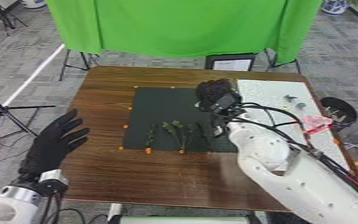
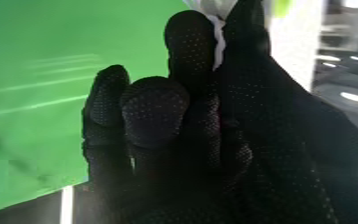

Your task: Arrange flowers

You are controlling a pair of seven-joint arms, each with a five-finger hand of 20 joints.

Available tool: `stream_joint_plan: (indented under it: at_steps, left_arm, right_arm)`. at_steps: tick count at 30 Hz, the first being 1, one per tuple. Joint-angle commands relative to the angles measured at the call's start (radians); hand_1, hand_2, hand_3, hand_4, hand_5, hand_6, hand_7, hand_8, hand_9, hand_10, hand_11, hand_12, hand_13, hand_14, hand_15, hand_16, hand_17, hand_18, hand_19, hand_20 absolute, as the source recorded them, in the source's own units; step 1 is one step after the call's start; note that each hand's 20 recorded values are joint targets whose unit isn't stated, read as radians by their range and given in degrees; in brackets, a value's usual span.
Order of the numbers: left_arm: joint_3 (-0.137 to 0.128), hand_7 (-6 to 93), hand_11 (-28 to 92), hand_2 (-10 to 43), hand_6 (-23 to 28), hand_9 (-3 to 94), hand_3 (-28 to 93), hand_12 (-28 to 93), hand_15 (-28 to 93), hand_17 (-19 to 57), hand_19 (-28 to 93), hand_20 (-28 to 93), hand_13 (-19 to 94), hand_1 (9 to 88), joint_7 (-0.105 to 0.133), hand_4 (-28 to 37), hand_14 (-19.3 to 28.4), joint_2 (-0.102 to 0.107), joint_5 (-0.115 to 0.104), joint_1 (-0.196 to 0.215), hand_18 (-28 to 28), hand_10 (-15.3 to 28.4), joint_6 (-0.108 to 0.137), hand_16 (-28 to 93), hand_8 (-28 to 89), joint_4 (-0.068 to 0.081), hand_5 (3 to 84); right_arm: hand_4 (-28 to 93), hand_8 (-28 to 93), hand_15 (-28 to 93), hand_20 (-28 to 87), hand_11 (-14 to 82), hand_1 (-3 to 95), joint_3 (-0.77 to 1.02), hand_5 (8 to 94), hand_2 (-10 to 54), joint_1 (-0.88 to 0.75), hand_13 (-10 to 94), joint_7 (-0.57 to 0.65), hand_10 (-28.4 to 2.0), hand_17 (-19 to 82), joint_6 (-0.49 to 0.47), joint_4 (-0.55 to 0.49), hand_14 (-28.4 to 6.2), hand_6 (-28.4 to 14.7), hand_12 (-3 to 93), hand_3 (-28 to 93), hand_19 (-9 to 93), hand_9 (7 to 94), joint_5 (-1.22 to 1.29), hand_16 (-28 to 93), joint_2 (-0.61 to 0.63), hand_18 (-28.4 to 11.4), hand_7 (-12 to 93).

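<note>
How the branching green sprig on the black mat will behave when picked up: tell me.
The green sprig looks light, being only thin stems and small tufts. Its slim stems may bend or snap under a hard pinch. On the black mat, its spread tips should keep it from rolling.

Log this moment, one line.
right hand: pinching white item | left hand: open, at table's left edge | green stems: on black mat

Stems [image 1: 180,134] lie on the mat [image 1: 162,107], left of the board [image 1: 257,88], on the table [image 1: 113,175].
</note>
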Motion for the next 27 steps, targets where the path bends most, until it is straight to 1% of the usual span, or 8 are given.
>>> stream_joint_plan:
  at_steps: [1,5,8,13,15,16,20,27]
  left_arm:
    - [-0.021,18.8,19,-2.3,3.6,22.1,71,17,32,-9.8,40,10,18,24.8,-0.001,-28.3,16.4,0.017,-0.008,0.006,21.8,11.5,0.01,0,-11,-0.006,25.6]
    - [-0.022,18.8,19,-2.3,3.6,22.1,71,17,32,-9.8,40,10,18,24.8,0.002,-28.3,16.4,0.017,-0.01,0.006,21.8,11.5,0.018,0,-11,-0.005,25.6]
    - [-0.018,18.9,19,-2.3,3.5,22.1,71,17,32,-9.8,40,10,18,24.7,0.005,-28.3,16.4,0.022,-0.011,-0.001,21.8,11.5,0.018,0,-11,0.0,25.6]
    - [-0.012,18.9,19,-2.3,3.6,22.1,71,17,32,-9.8,40,10,18,24.8,0.013,-28.3,16.4,0.028,-0.012,-0.008,21.8,11.4,0.027,0,-11,0.005,25.5]
    - [-0.01,18.9,19,-2.3,3.6,22.1,71,17,32,-9.7,40,10,18,24.8,0.01,-28.3,16.4,0.032,-0.01,-0.013,21.8,11.4,0.026,0,-11,0.005,25.6]
    - [-0.01,18.9,19,-2.3,3.5,22.1,71,17,32,-9.8,40,10,18,24.8,0.014,-28.3,16.4,0.031,-0.009,-0.008,21.8,11.5,0.03,0,-11,0.003,25.6]
    - [0.002,18.9,19,-2.3,3.6,22.1,71,17,32,-9.7,40,10,18,24.8,0.013,-28.3,16.4,0.041,-0.01,-0.025,21.8,11.5,0.029,0,-11,0.011,25.5]
    - [0.017,18.9,19,-2.3,3.6,22.1,71,17,32,-9.8,40,10,18,24.8,0.015,-28.3,16.2,0.045,-0.008,-0.038,21.8,11.5,0.031,0,-11,0.014,25.5]
  right_arm:
    - [-27,-1,71,43,17.9,46.6,-0.134,74.1,-9.5,0.12,72,-0.086,-4.3,25,-0.033,0.072,-4.7,3.8,53.1,88,75,89.2,-0.028,38,-0.198,-18.6,46]
    - [-27,-1,72,43,22.5,46.5,-0.18,74.4,-9.5,0.13,72,-0.12,-3.6,25,-0.062,0.123,-5.2,3.8,56.9,88,75,88.1,-0.04,38,-0.274,-18.6,46]
    - [-28,-1,74,43,23.0,46.3,-0.213,74.6,-9.5,0.137,71,-0.14,-3.5,25,-0.069,0.153,-5.3,3.7,57.3,87,75,88.1,-0.057,37,-0.312,-18.5,46]
    - [-28,0,74,43,23.2,45.9,-0.245,74.4,-9.5,0.143,71,-0.155,-3.6,25,-0.067,0.201,-5.3,3.6,57.6,87,75,87.9,-0.074,36,-0.363,-18.5,47]
    - [-28,0,75,43,23.1,45.8,-0.26,74.4,-9.5,0.148,71,-0.144,-3.4,25,-0.059,0.219,-5.2,3.6,57.6,87,75,87.7,-0.086,36,-0.378,-18.5,47]
    - [-28,0,75,43,23.1,45.8,-0.268,74.3,-9.5,0.151,71,-0.143,-3.5,25,-0.047,0.233,-5.3,3.6,57.5,87,75,87.6,-0.094,36,-0.387,-18.5,47]
    - [-28,1,75,44,23.1,45.7,-0.292,74.1,-9.5,0.166,71,-0.112,-3.3,25,-0.016,0.288,-5.2,3.7,57.1,86,75,87.4,-0.135,35,-0.413,-18.5,47]
    - [-28,1,75,44,22.9,46.3,-0.312,73.3,-9.5,0.177,70,-0.081,-3.2,24,-0.008,0.34,-5.0,3.6,57.0,84,75,86.9,-0.188,35,-0.42,-18.5,47]
